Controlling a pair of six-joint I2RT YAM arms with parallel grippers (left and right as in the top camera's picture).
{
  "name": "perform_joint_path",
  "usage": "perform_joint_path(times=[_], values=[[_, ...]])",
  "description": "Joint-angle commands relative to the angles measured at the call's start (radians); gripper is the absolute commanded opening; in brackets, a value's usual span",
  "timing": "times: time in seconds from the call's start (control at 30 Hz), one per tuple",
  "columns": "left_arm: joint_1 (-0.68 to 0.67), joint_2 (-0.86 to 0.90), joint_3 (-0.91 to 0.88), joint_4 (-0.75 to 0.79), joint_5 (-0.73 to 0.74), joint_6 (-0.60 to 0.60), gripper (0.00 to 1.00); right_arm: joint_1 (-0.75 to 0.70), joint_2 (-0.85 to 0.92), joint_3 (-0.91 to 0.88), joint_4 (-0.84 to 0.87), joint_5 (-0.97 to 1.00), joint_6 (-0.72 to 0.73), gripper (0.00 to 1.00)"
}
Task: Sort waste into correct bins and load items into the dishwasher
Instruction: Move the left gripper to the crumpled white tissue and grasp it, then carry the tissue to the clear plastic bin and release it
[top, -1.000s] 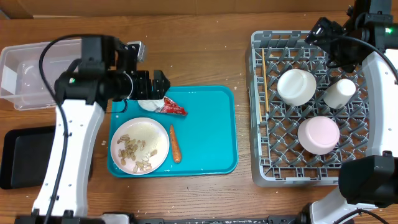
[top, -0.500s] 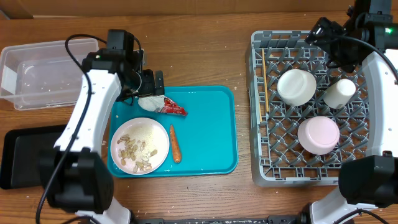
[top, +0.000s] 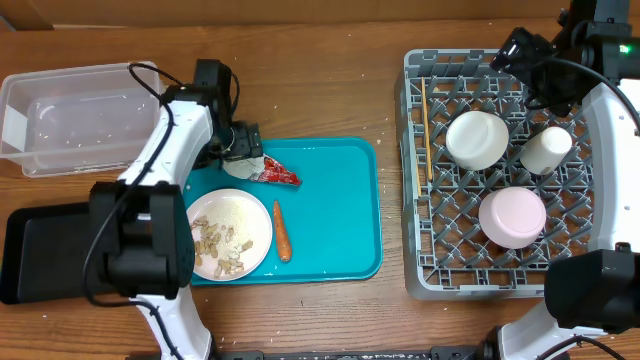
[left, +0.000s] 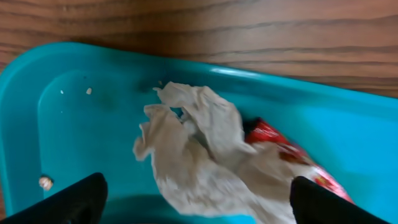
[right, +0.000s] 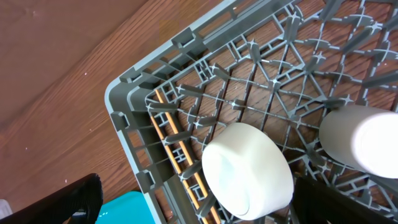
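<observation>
Since a second ago our left gripper (left: 199, 190) has swung round and now reaches in over the teal tray's (left: 81, 124) far edge. Its fingers stand wide apart on either side of the crumpled white tissue (left: 199, 137), which lies in the tray's far-left corner, touching the red-and-white wrapper (left: 273, 140). Our right gripper (right: 196, 183) hangs wide open over the dish rack (right: 124, 112), above the chopsticks (right: 177, 146) and a bowl (right: 249, 168).

Light was bright, even; shadows beside teal tray (top: 330, 215) were faint. Soft glare ran along its far rim. On tray, tissue (left: 193, 149) looked slightly blurred, perhaps from motion.
</observation>
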Motion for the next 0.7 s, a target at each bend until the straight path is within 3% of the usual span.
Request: perform_joint_path(times=[0.0,0.27,0.47,0.53,0.67], values=[[-0.008,0.055,0.022,0.001,-0.04,-0.027,0.88,-0.001,-0.005,0.003,0.006,-0.005,0.002,1.0],[-0.008,0.064,0.026,0.003,-0.04,-0.027,0.52,-0.001,-0.005,0.003,0.006,-0.005,0.002,1.0],[-0.008,0.064,0.069,-0.043,-0.036,-0.027,0.36,-0.001,-0.005,0.003,0.006,-0.005,0.001,1.0],[-0.008,0.064,0.105,-0.076,-0.029,-0.027,0.25,-0.001,-0.005,0.003,0.006,-0.005,0.001,1.0],[-0.007,0.064,0.188,-0.142,-0.018,-0.027,0.13,-0.001,-0.005,0.003,0.006,-0.005,0.001,1.0]])
